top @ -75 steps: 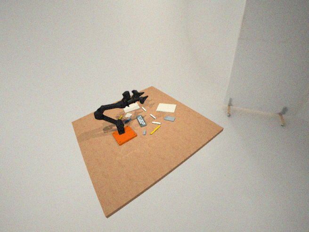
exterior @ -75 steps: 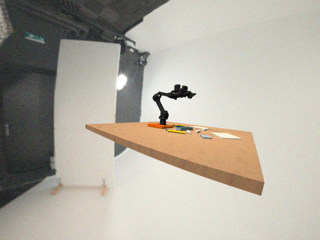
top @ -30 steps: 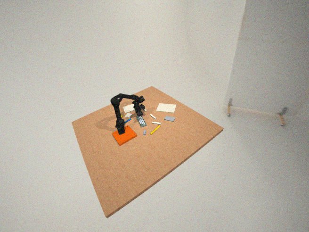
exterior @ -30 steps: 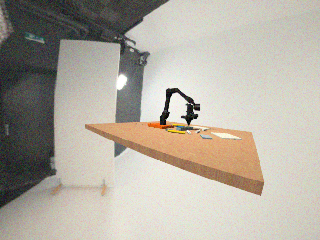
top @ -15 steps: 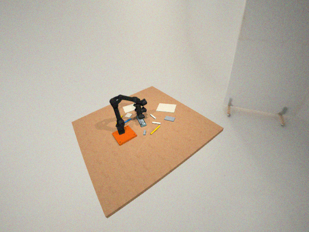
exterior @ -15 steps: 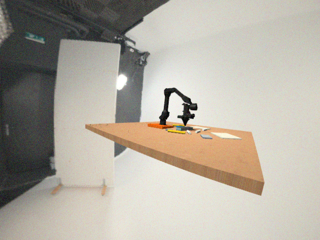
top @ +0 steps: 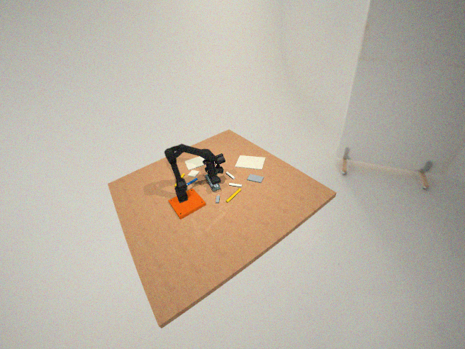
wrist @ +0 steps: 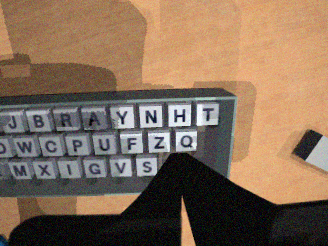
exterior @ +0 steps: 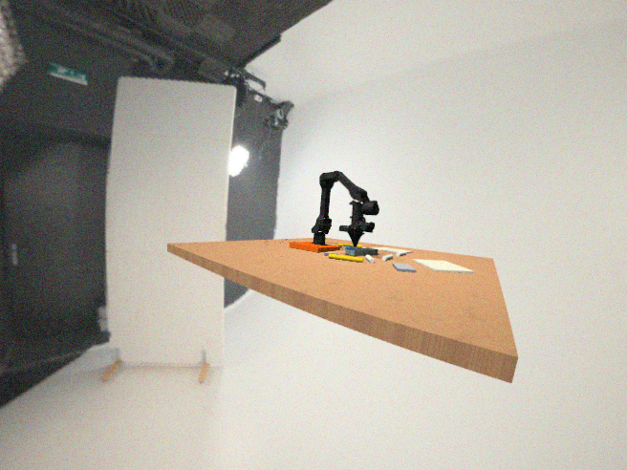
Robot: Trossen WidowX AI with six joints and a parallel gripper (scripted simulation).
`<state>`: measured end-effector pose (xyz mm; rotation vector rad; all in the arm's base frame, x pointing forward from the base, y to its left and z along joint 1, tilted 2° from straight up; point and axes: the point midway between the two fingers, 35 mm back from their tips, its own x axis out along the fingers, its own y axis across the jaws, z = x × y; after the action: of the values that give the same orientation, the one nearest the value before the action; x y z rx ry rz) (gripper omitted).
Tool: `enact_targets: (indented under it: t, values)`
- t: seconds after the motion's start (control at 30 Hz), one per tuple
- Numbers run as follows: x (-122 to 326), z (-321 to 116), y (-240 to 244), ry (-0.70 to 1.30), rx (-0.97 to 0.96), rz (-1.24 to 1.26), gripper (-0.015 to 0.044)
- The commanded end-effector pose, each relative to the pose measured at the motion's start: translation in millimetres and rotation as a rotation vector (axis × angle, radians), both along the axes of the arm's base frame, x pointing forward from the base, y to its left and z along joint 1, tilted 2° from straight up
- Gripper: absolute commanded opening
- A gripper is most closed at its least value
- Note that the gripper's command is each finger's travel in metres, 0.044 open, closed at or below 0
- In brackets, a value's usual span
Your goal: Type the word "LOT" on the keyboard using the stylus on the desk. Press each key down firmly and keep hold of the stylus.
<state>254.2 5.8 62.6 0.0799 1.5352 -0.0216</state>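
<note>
1. While everything else sat in a cluster near its far side, the broad brown wooden surface point(top: 195, 262) carried the whole scene.
2. The black jointed arm point(top: 187, 150) rose from an orange square base plate point(top: 186, 204) and arched over, its wrist pointing straight down.
3. A cream flat sheet point(top: 249, 162) lay well apart from the arm's base, beyond the other things.
4. The grey keyboard point(wrist: 220, 145) with white lettered keys lay flat directly under the wrist, near the base plate; the wrist view showed its right end, with T at the top row's end and Q ending the middle row.
5. The black fingers were closed tight together, only a hairline slit between them, and gripped nothing; their tip sat just below the Q key, beside S. Whether it touched the keyboard could not be told.
6. A blue stick point(top: 191, 181) lay beside the arm and a yellow stick point(top: 233, 195) near the keyboard; which was the stylus could not be told.
</note>
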Motion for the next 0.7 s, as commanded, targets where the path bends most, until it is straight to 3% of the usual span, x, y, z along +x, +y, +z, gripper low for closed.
enact_targets:
  t: [0.0, 0.27, 0.67]
  values:
    - [-1, 1, -2, -0.005, 0.003, 0.007, 0.0]
    - [-27, 1, 24, -0.003, 0.005, 0.007, 0.0]
    - [-27, 1, 26, -0.003, 0.005, 0.007, 0.0]
